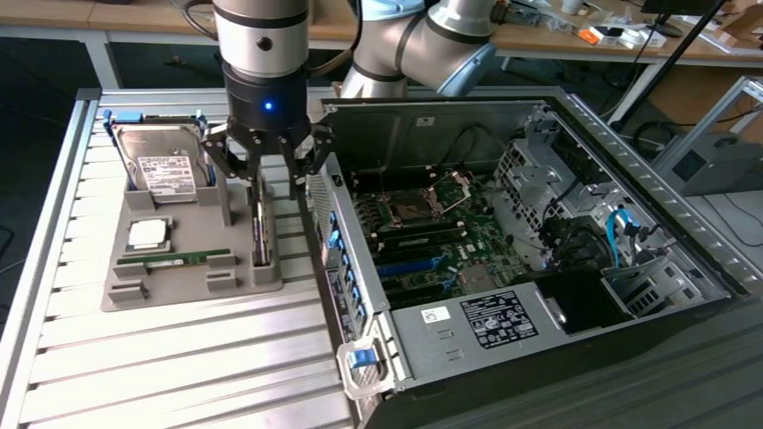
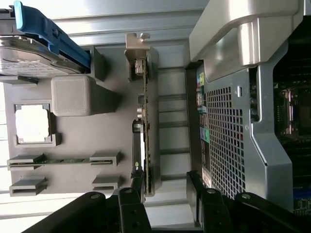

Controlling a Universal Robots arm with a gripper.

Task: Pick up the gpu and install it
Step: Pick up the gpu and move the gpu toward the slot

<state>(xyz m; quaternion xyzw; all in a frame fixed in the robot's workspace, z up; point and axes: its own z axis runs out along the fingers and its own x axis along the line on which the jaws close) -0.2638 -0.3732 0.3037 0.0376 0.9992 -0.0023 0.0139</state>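
Observation:
The gpu stands on edge in a slot at the side of the grey holder nearest the computer case. It looks like a thin dark sliver. In the wrist view the gpu runs away from me, with its silver bracket at the far end. My gripper hangs open just above the card. In the wrist view the gripper straddles the card's near end. One black finger sits close beside the card and the other stands well off toward the case. Nothing is held.
The holder also carries a hard drive, a processor chip and a green memory stick. The open computer case with its motherboard lies close on the exterior view's right. All rest on a slatted metal table.

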